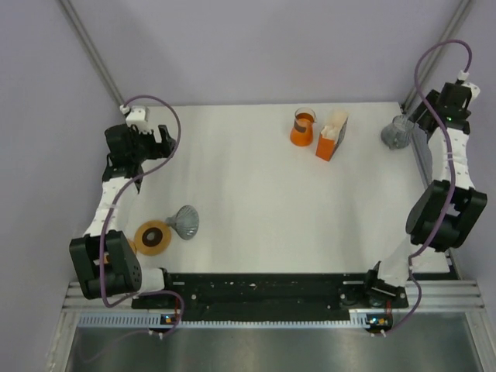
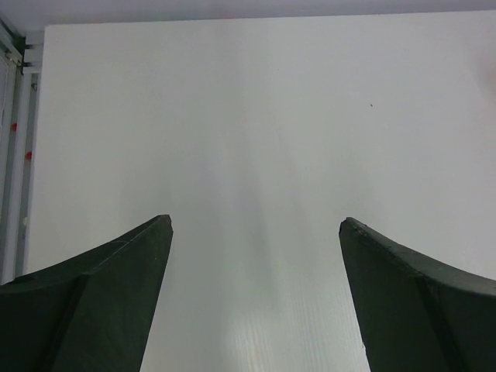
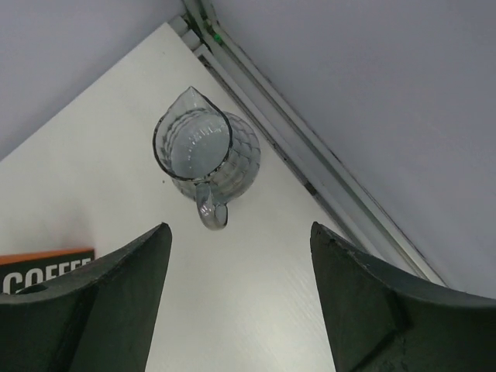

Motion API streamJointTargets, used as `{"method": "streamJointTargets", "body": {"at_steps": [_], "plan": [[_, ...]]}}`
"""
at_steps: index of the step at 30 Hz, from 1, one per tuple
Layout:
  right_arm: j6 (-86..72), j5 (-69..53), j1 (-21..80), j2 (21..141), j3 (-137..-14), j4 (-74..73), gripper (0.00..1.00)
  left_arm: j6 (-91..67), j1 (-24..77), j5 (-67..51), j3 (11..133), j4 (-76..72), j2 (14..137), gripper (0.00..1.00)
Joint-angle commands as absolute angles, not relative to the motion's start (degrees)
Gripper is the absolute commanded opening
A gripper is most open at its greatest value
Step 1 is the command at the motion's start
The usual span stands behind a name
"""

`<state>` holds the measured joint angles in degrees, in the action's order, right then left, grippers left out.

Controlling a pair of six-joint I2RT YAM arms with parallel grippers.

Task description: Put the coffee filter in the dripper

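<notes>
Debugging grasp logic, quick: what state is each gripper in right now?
Left gripper: open, holding nothing.
Right gripper: open, holding nothing; the glass pitcher sits beyond its fingers, untouched.

The left arm is raised from its base toward the far left. The left gripper is held level, jaws set wide apart. The right arm is stretched to the far right corner. The right gripper is angled downward, jaws parted.
</notes>
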<state>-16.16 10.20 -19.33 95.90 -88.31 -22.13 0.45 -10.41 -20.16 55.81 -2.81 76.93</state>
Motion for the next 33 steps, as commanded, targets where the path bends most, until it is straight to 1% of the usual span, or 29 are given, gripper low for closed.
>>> {"method": "streamJointTargets", "body": {"at_steps": [1,5,9,11,20,21,24,28,30,33], "plan": [[-19.15,7.12,-20.47,105.35,-99.82,-28.29,0.72,1.41,-10.63,-21.00,61.78,9.48,78.05,0.94],[-21.27,8.17,-21.71,115.11,-108.26,-32.16,0.70,1.32,-10.55,-20.83,62.84,11.95,78.57,0.91],[-22.06,7.65,-21.71,122.15,-116.44,-35.06,0.62,1.58,-10.55,-19.60,63.28,13.27,79.54,0.90],[-22.24,7.65,-21.80,125.06,-118.90,-36.12,0.58,1.76,-10.55,-18.90,63.54,13.62,79.72,0.89],[-22.06,4.84,-21.71,133.41,-124.89,-37.26,0.53,2.02,-10.55,-17.84,64.86,15.29,81.03,0.86],[-21.71,4.31,-21.80,134.29,-125.68,-37.79,0.51,1.93,-10.55,-17.84,64.86,15.29,81.21,0.86],[-21.18,3.08,-21.71,135.88,-127.27,-39.02,0.37,2.02,-10.55,-17.67,65.21,15.47,81.21,0.86],[-20.13,3.69,-21.71,135.00,-126.65,-39.20,0.14,1.93,-10.55,-17.75,65.39,15.73,81.21,0.85],[-19.25,4.39,-21.71,133.87,-126.13,-39.37,0.01,1.93,-10.55,-18.02,65.30,15.73,81.04,0.85],[-17.58,5.62,-21.71,130.36,-123.85,-39.46,0.00,1.93,-10.55,-18.28,65.22,16.08,80.42,0.85]]}}
